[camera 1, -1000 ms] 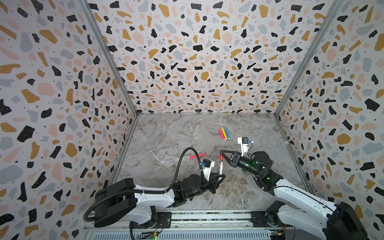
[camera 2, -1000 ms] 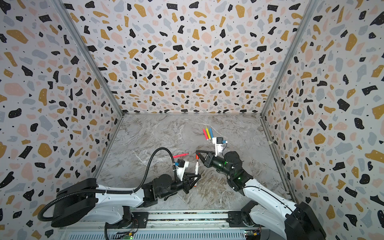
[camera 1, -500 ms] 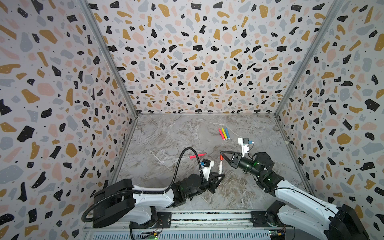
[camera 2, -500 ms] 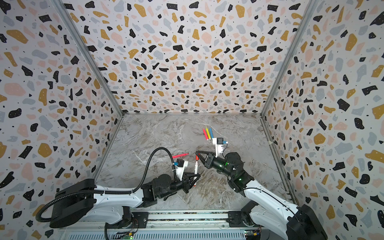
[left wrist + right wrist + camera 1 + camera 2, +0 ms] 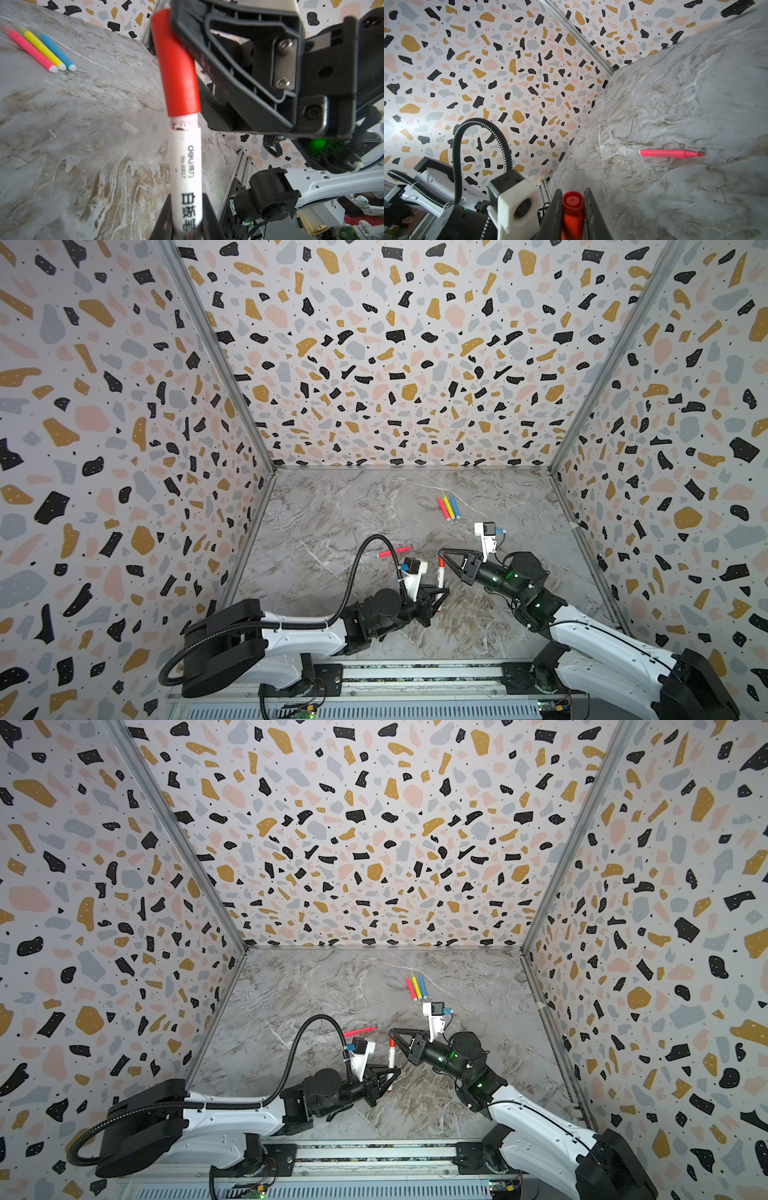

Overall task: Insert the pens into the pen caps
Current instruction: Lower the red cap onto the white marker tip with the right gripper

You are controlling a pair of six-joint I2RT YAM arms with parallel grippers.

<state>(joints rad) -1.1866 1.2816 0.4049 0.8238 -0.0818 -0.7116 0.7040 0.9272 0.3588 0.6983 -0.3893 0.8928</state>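
Two grippers are meeting well above the bench [image 5: 332, 510], near the middle of its front edge. Your left gripper [image 5: 437, 600] is clamping the lower barrel of the white pen [image 5: 440, 577] and holding it nearly upright. Your right gripper [image 5: 443, 556] is pinching the red cap [image 5: 441, 562] across its sides. The cap is sitting over the pen's upper end. In the left wrist view the cap [image 5: 176, 68] is covering the tip down to the barrel [image 5: 185, 166] but is leaning slightly off the pen's axis, so whether it is fully home cannot be told. Judge the pen as light, rigid and smooth-walled: it is likely to twist or slide between the pads if you are pushing off-axis. A hold low on the barrel, as here, is leaving the tip end free. The cap is short and hard, so grip it at mid-length and press straight along the barrel. Three more pens, the pink pen [image 5: 443, 508], the yellow pen [image 5: 448, 506] and the blue pen [image 5: 454, 506], are lying side by side toward the far edge, right of middle. The lone pink pen [image 5: 395, 551] is lying by itself near the bench's middle, just beyond the left arm.
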